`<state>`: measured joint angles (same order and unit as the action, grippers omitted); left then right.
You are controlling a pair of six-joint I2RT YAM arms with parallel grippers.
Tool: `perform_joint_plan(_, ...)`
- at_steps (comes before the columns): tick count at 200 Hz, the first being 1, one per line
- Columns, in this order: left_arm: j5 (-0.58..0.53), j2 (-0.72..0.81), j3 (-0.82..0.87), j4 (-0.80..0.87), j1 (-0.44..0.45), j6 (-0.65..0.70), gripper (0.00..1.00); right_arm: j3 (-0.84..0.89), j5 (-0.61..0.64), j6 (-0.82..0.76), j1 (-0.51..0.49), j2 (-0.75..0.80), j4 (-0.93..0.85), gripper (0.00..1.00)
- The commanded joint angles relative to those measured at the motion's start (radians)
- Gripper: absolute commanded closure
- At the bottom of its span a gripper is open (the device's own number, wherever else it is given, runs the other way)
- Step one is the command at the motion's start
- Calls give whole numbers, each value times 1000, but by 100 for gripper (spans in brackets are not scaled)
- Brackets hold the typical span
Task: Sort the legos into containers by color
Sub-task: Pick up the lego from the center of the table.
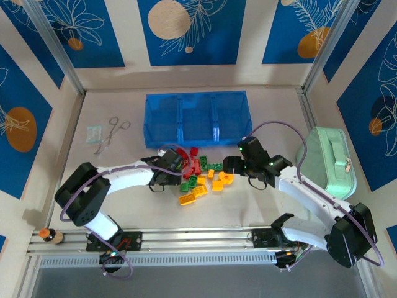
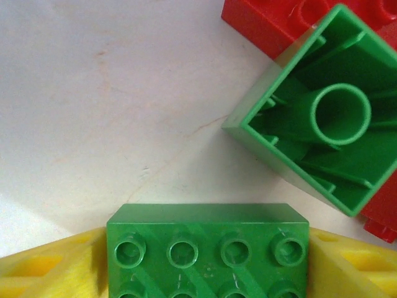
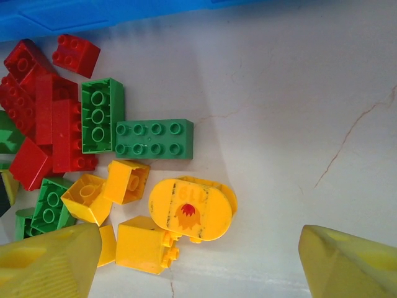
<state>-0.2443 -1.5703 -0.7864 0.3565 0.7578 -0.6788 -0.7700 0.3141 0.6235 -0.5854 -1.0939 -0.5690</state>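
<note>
Table [image 1: 273,208]: white marbled top, walled on three sides. There is a bare strip along the near edge and bare room right of the pile toward the case.
Tray [image 1: 196,99]: translucent blue, three joined compartments side by side. Sits far centre of the table, long wall facing the arms.
Mint-green case [image 1: 325,162]: zipped, against the right edge. The right arm's forearm runs close by it.
Legos [image 1: 201,177]: loose mixed pile at table centre in red, green and orange-yellow. All lie on the tabletop, reds nearest the tray's near wall.
Left gripper [image 1: 169,172]: at the pile's left edge. Its yellow fingers [image 2: 49,267] are pressed to both ends of a green 2x4 brick [image 2: 208,242], studs up.
Right gripper [image 1: 231,166]: at the pile's right edge, jaws spread wide over the table. A yellow oval piece [image 3: 192,208] lies just ahead.
Forceps [image 1: 110,133]: left part of the table, well apart from the pile.
Packet [image 1: 93,132]: just left of the forceps, near the left edge.
</note>
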Motion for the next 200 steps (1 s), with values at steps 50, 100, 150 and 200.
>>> perform_joint_plan(50,11,-7,16,17,9,24,37,21,-3,32,-13,29,-4,16)
perform_joint_plan(100,-11,87,-2,66,9,42,40,22,-3,30,-16,24,0,16)
perform_joint_plan(150,-47,155,-97,144,6,88,43,24,-8,30,-22,15,-3,16)
perform_joint_plan(200,-58,152,-207,173,-13,147,45,38,-4,43,-40,21,-11,16)
